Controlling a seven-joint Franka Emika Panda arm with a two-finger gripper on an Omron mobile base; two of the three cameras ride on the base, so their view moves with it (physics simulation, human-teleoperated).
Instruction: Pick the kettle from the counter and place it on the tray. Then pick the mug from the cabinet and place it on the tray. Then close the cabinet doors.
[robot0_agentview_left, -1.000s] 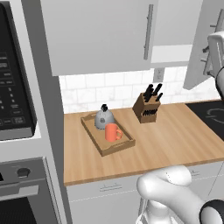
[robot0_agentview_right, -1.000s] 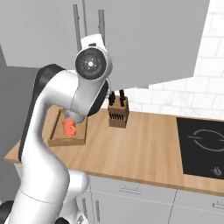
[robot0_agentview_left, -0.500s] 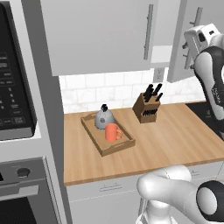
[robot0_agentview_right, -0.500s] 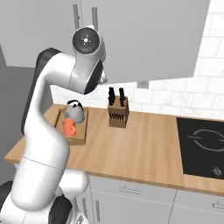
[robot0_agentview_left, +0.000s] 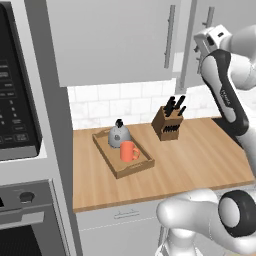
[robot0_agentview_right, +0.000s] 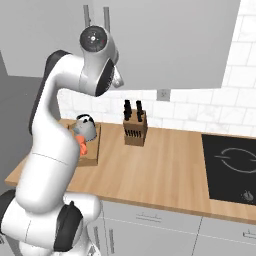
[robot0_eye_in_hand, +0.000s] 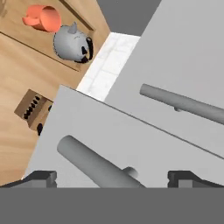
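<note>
A wooden tabletop (robot0_agentview_left: 200, 155) carries the tray (robot0_agentview_left: 134, 169) at frame centre-left, kettle (robot0_agentview_left: 119, 135) and mug (robot0_agentview_left: 128, 151) on it. Upper right, the gripper (robot0_eye_in_hand: 111, 177) gapes wide, empty, straddling the ajar right cabinet door (robot0_agentview_left: 202, 45)'s handle (robot0_eye_in_hand: 94, 162). Risk: pushing off-centre could slip past the handle, leaving it ajar.

kettle (robot0_agentview_right: 86, 127) and mug (robot0_agentview_right: 81, 145) sit on tray (robot0_agentview_right: 93, 155).

- In the right base view the arm covers most of the mug (robot0_agentview_right: 82, 145) and part of the tray (robot0_agentview_right: 93, 150).
- The cabinet doors (robot0_agentview_left: 115, 40) run off the top edge.
</note>
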